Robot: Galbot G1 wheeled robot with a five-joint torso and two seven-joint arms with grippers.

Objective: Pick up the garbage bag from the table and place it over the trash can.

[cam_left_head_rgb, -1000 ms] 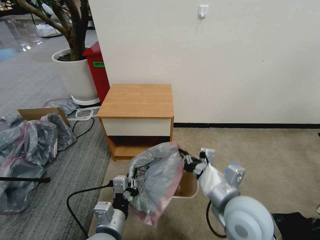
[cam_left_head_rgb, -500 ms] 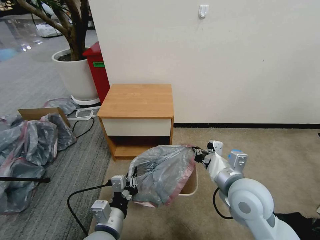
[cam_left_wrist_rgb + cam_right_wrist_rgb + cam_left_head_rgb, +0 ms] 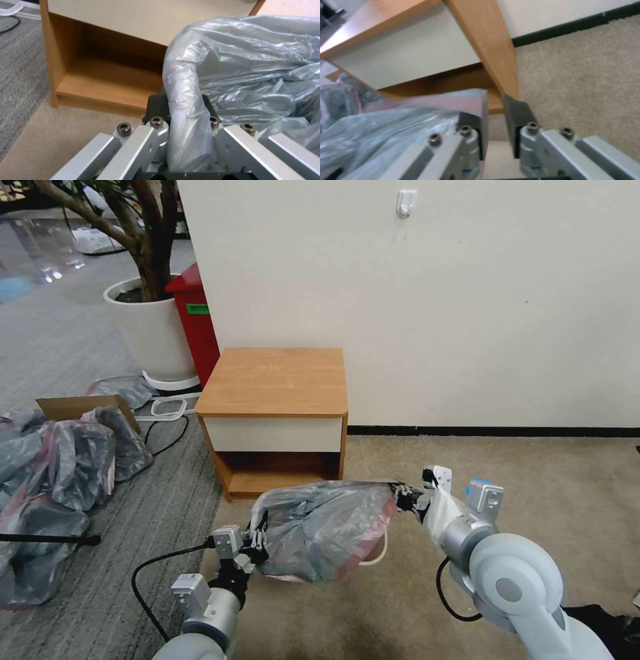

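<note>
Clutter lies on the grey carpet at the robot's left: a heap of grey bags (image 3: 67, 467) with a cardboard box (image 3: 73, 407), and a black cable (image 3: 143, 580) beside the desk. Farther back stand a big white planter (image 3: 153, 330) and, just beside it, a tall red bin (image 3: 195, 323), both by the wall's corner. The desk (image 3: 273, 380) stands against the wall, its top bare, with its white drawer front and low shelf facing the robot.

Just in front of that shelf, the garbage bag (image 3: 320, 527) hangs stretched between the two arms, off the floor and apart from the desk. Its long axis runs from the robot's left to its right, nearly level and a little higher at the right end. The pink-red rim shows along the lower front edge and at the right end.

The bag covers most of the trash can (image 3: 379, 555), so that a curve of cream rim peeps out below its right end; the can stands on the beige carpet.

The left tool (image 3: 257, 537) is closed narrowly on a rolled fold at the bag's left end, and in the left wrist view the plastic (image 3: 186, 100) passes up between its jaws. The right tool (image 3: 402, 499) meets the bag's right end, near the desk's front corner post (image 3: 490, 50). It is not pinching the film.
</note>
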